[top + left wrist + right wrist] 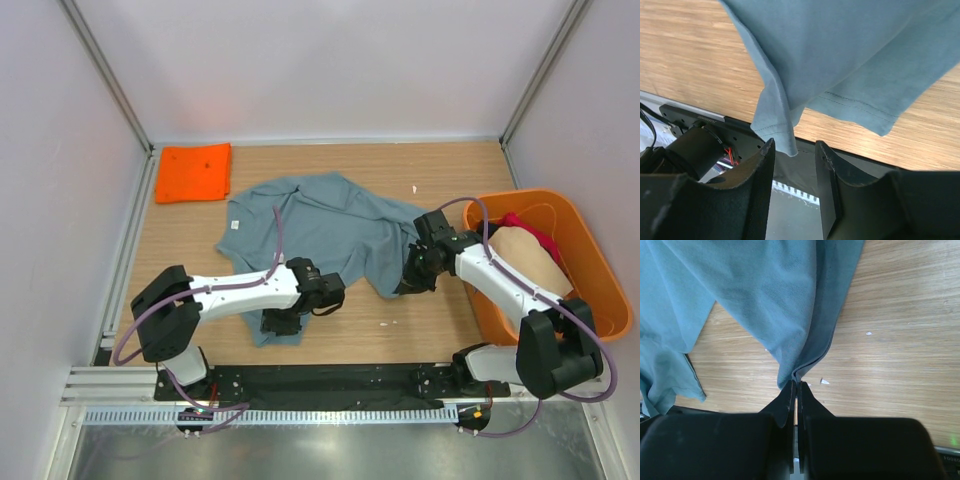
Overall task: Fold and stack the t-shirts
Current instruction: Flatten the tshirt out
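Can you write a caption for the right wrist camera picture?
Right gripper pinching a fold of the grey-blue t-shirt over the wooden table.

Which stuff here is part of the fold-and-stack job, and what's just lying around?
Job:
- grey-blue t-shirt, mid-table
- folded orange t-shirt, far left corner
- beige t-shirt and red t-shirt, in the orange tub

Lying about:
- the orange tub itself
- white scrap on the wood

two white arms with black joints
left arm (240, 290) and right arm (500, 280) have white links, bulky black joint housings and thin mauve-grey cables (278, 235), above a black base plate (330, 380); left gripper (795, 145) and right gripper (796, 385) show matte black wedge-shaped fingers.
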Robot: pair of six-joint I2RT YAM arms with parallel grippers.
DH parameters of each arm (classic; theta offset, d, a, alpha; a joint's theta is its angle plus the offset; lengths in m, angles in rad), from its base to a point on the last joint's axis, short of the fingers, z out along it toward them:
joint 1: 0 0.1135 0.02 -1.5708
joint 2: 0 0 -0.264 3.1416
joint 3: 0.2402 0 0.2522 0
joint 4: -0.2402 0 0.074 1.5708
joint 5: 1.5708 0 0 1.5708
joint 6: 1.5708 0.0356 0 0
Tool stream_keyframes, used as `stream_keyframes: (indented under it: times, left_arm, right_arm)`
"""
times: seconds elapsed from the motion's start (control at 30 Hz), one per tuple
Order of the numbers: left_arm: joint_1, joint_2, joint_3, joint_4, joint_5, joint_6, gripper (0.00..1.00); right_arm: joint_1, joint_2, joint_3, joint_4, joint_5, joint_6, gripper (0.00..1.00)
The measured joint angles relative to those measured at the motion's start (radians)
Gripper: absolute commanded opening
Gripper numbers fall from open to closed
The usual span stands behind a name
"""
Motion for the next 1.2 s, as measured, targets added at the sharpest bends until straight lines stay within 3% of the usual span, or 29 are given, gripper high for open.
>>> stream_keyframes:
  times: [0.27, 0.63, 0.77, 0.8, 0.9, 1.03, 1.2]
  left_arm:
    - [0.000, -0.013, -0.032, -0.001, 0.005, -0.026, 0.39]
    - [0.000, -0.013, -0.066, -0.001, 0.005, -0.030, 0.31]
    - [0.002, -0.013, -0.079, -0.002, -0.001, -0.032, 0.13]
    - [0.003, -0.013, -0.078, -0.001, -0.006, -0.032, 0.00]
    - [0.011, -0.019, -0.072, -0.003, -0.026, -0.028, 0.00]
    - [0.044, -0.048, 0.008, -0.017, -0.082, -0.021, 0.00]
    - [0.167, -0.164, 0.274, 0.005, -0.179, 0.057, 0.00]
  right_arm:
    - [-0.008, -0.012, -0.005, -0.004, -0.001, -0.002, 0.01]
    - [-0.019, -0.055, -0.030, -0.019, 0.000, -0.003, 0.01]
    - [-0.020, -0.056, -0.031, -0.022, 0.000, -0.002, 0.01]
    - [-0.020, -0.056, -0.031, -0.022, 0.000, -0.002, 0.01]
    - [-0.020, -0.056, -0.031, -0.023, 0.000, -0.003, 0.01]
    - [-0.025, -0.058, -0.022, -0.046, 0.007, -0.008, 0.01]
    - [-0.050, -0.068, 0.092, -0.099, 0.050, -0.015, 0.01]
